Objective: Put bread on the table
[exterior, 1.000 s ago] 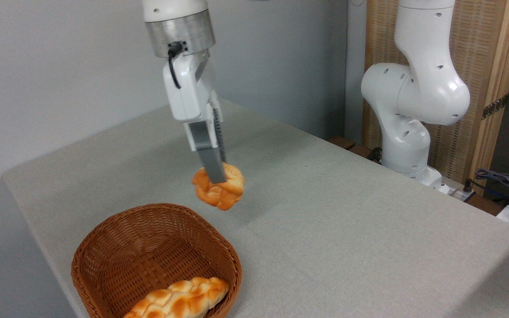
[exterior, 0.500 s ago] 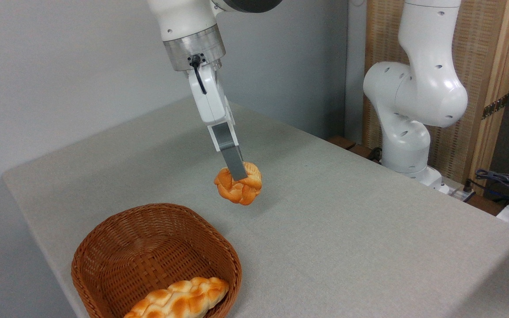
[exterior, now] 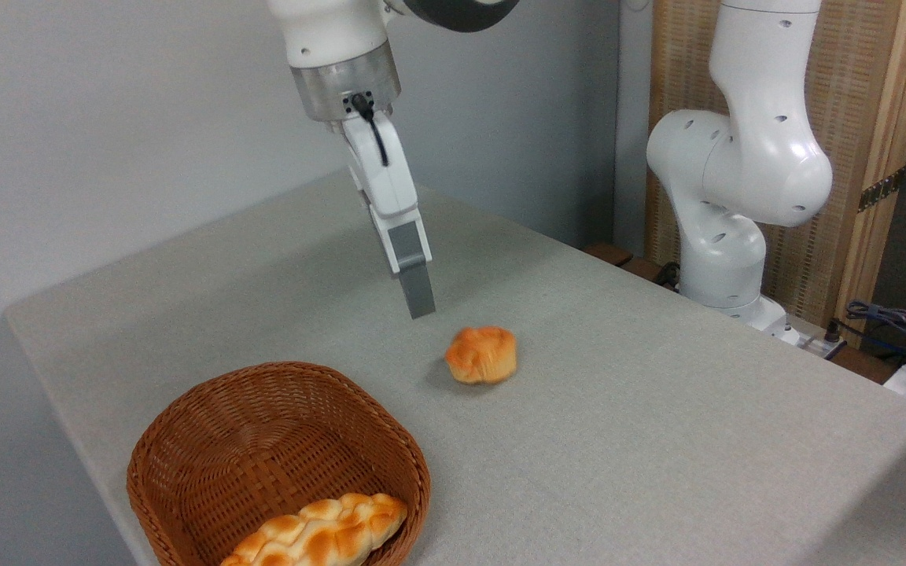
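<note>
White robot arm reaches down from above, grey pincer (exterior: 418, 303) tilted, empty, seen edge-on (finger gap cannot tell). Small golden-orange knotted bun (exterior: 482, 354) lies on grey-beige cloth desk (exterior: 657, 424), below-right of pincer, apart.

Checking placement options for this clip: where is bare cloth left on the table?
Wide bare cloth lies right of the bun toward the table edge, and behind the end effector. The near-left corner is crowded: the wicker basket holds a braided loaf.
</note>
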`<action>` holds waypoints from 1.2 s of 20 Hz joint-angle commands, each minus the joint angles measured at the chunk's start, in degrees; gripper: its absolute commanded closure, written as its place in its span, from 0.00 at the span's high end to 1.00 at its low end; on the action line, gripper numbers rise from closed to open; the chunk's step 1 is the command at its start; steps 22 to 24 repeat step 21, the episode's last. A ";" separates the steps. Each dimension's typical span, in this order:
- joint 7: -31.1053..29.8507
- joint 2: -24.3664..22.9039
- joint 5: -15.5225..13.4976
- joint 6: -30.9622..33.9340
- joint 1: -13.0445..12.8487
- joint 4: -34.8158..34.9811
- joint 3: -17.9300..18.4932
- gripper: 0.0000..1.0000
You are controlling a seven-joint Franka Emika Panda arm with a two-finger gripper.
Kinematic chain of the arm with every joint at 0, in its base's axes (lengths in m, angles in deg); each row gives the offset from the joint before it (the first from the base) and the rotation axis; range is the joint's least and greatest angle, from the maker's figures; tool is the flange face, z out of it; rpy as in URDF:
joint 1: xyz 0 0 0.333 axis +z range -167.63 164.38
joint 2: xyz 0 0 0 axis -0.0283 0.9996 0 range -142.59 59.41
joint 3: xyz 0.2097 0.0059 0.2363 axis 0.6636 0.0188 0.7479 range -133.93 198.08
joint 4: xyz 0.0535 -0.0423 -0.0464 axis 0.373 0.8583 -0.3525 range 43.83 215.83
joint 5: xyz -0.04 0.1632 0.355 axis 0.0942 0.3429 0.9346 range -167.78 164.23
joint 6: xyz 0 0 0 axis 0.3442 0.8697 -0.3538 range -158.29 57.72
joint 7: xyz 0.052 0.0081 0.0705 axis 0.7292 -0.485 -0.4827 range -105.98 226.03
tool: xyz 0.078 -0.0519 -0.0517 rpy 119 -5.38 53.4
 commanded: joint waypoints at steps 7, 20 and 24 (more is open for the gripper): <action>-19.18 6.54 -5.62 0.92 2.91 -15.09 3.13 1.00; -18.30 8.22 -4.65 4.70 5.92 -18.62 0.75 1.00; -18.12 8.22 -4.65 4.88 5.92 -18.53 0.75 1.00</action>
